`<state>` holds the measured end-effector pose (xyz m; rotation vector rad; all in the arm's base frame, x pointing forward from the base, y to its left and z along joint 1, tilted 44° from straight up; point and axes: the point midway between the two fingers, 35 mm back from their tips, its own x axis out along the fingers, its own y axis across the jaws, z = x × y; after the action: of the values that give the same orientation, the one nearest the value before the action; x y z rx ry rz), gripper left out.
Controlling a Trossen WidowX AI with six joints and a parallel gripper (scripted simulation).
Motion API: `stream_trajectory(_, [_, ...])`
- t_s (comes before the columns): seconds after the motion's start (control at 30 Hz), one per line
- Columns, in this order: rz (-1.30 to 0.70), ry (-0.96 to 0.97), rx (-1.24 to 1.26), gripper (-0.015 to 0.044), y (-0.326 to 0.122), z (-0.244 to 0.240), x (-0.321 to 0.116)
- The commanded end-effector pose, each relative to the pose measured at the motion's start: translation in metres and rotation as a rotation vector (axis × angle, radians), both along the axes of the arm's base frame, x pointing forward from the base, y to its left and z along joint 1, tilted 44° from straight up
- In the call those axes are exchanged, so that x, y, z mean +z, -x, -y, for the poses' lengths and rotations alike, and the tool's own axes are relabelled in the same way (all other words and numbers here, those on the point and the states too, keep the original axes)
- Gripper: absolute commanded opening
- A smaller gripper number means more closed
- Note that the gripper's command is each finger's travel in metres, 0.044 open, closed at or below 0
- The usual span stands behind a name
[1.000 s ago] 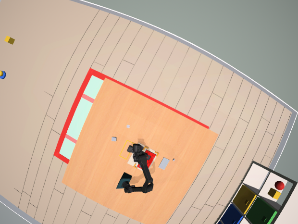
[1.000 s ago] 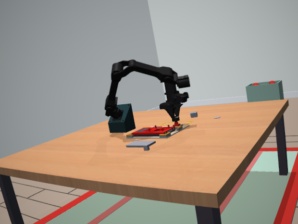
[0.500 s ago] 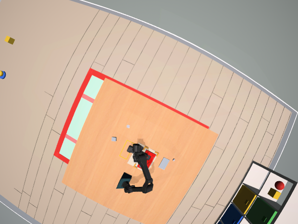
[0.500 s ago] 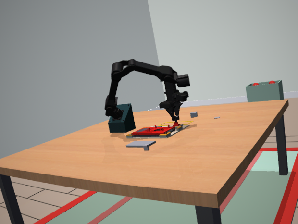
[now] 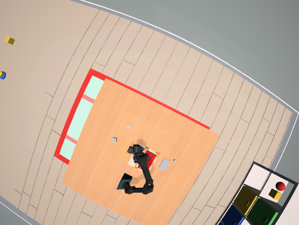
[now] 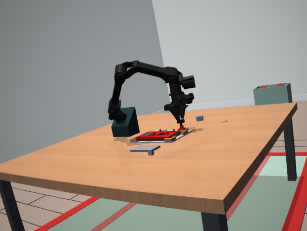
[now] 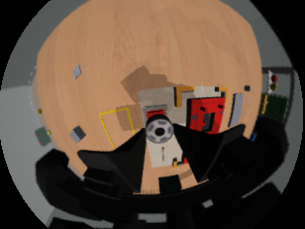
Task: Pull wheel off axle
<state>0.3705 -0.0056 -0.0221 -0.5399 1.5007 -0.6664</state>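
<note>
you see the wheel (image 7: pixel 157 130) pinched between the two dark fingers of the gripper (image 6: pixel 180 120), which is clamped shut on it at the tip of the down-pointing arm (image 6: pixel 148 70). in the wrist view the wheel sits dead centre between the fingers, a small grey disc with a dark rim and a pale hub, its flat face turned up toward the camera, so its short axis through the hub runs roughly vertical; being round, it shows no long axis you can pick out. in the exterior view the fingertips hang just above the far corner of the red fixture board (image 6: pixel 158 134), with a thin red post, the axle (image 6: pixel 181 127), standing upright right below them; the wheel itself is too small there to tell whether it touches the axle or has cleared it. the marked area (image 5: pixel 125 151), a thin yellow outline on the table (image 6: pixel 173 168), lies just beside the board on the side away from the arm's teal base (image 6: pixel 125 122), and the wheel is not inside it but near its edge, over the pale end of the board. a flat grey plate (image 6: pixel 146 148) lies on the near side of the board, and a small grey block (image 6: pixel 199 118) rests beyond the marked area, both well apart from the gripper.
</note>
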Motion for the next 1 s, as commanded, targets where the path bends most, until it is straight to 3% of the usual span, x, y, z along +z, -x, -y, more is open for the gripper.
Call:
stream_trajectory(0.0, [0.003, -0.006, 0.0, 0.0, -0.0008, -0.0031, 0.0019])
stream_trajectory(0.97, [0.002, -0.005, 0.001, 0.0, -0.001, -0.0099, 0.0088])
